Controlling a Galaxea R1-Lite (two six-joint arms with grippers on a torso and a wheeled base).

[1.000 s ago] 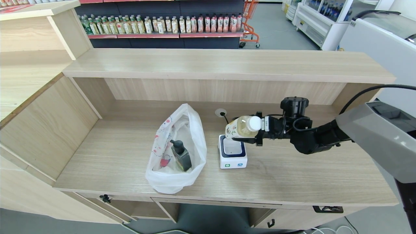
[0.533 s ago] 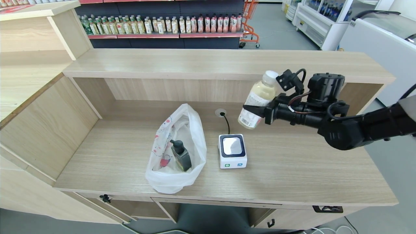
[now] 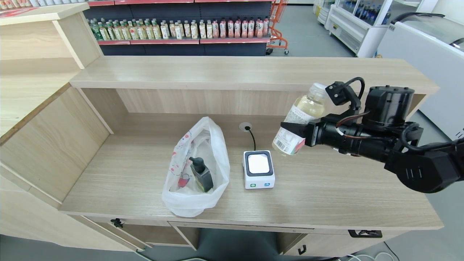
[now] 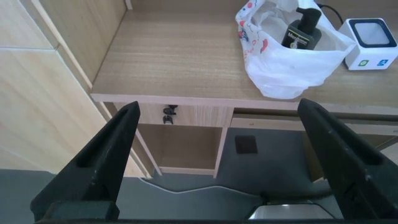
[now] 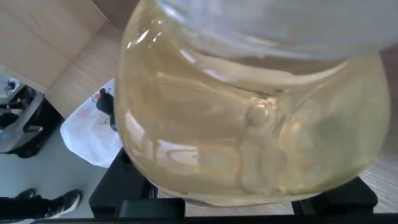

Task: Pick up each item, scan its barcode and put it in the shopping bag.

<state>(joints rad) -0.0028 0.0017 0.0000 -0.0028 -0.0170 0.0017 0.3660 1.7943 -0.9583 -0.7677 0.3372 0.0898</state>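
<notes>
Prob. at scan step: tea bottle (image 3: 304,110) clamped in right end effector (image 3: 294,132), tilted cap-up above table (image 3: 326,195), near scanner (image 3: 258,168) w/o touching; next, needs carrying to shopping bag (image 3: 217,159) mouth & lowering beside dark pump bottle (image 3: 202,177).
</notes>
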